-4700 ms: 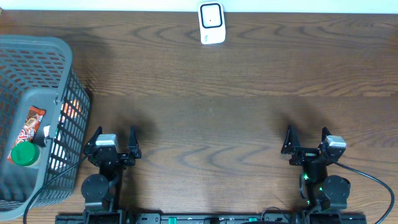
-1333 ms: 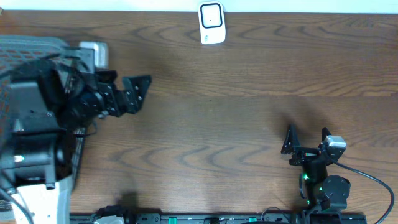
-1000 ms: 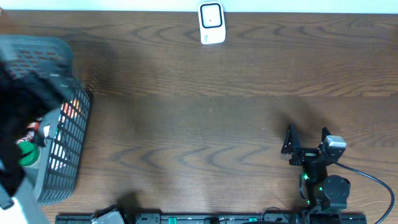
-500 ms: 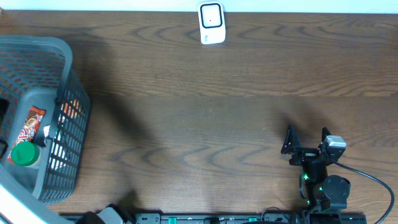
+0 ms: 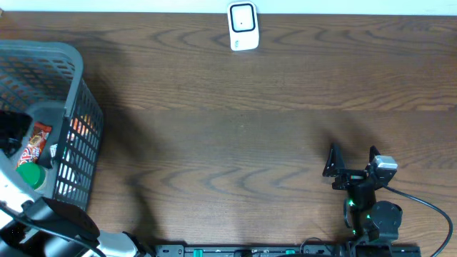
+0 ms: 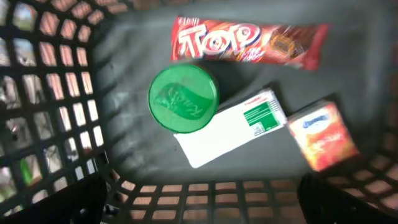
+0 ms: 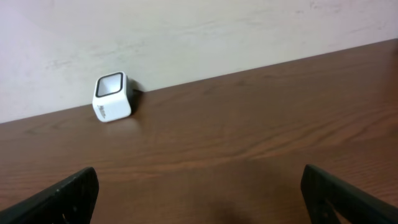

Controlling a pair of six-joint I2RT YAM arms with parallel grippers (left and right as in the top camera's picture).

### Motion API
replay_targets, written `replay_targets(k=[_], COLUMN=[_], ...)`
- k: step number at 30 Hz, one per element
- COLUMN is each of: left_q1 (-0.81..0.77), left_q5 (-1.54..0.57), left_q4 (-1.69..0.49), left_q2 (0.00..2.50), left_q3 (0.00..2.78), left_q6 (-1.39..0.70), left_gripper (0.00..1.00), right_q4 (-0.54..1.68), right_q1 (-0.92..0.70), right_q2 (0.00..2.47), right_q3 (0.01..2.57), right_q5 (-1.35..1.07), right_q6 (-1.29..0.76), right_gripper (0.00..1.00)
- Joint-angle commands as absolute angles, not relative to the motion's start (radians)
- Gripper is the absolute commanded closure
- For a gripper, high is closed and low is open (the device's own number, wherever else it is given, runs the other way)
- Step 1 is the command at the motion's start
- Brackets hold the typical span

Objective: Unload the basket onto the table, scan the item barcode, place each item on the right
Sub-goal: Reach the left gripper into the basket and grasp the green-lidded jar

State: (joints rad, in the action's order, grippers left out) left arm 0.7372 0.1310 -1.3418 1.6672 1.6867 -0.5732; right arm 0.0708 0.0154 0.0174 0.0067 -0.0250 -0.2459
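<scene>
My left fingers (image 6: 56,202), spread wide and empty, have just swung from the table (image 5: 250,128) edge to above the basket (image 6: 56,93). Below and between them lie the green lid (image 6: 182,99), white box (image 6: 230,127), Top bar (image 6: 249,43) and orange packet (image 6: 322,135), so I judge that picking an item can begin. My right fingers (image 7: 62,193) are released, well apart from the scanner (image 7: 112,96).

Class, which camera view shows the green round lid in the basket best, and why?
Left wrist: the green lid shows whole, from above. Overhead shows the green lid small and partly hidden. Right wrist misses it.
</scene>
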Motion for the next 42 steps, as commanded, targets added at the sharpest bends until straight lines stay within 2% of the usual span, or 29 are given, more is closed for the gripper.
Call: replay_targets(k=[1,13,25,42], left_q1=[0.746,0.842,0.846,0.891], left_q5=[0.147,0.147,0.146,0.151], left_q4=[-1.277,-1.108,-0.91,-0.828], left_q2=[1.657,1.657,1.657,1.731], left_q3=[1.569,1.367,1.206,1.184], left_q6=[-0.581,-0.562,-0.562,-0.551], left_gripper=[0.02,0.02,0.02,0.02], right_q4=[0.075,0.075,0.075,0.075], right_q1=[0.025,0.025,0.025,0.025], right_q2=[0.014,0.014,0.014,0.014], right_q3=[0.006,0.006,0.006,0.006], right_q5=[-0.017,-0.017,-0.017,-0.017], right_q6=[-0.254,-0.254,-0.254,-0.254], right_gripper=[0.01,0.01,0.01,0.01])
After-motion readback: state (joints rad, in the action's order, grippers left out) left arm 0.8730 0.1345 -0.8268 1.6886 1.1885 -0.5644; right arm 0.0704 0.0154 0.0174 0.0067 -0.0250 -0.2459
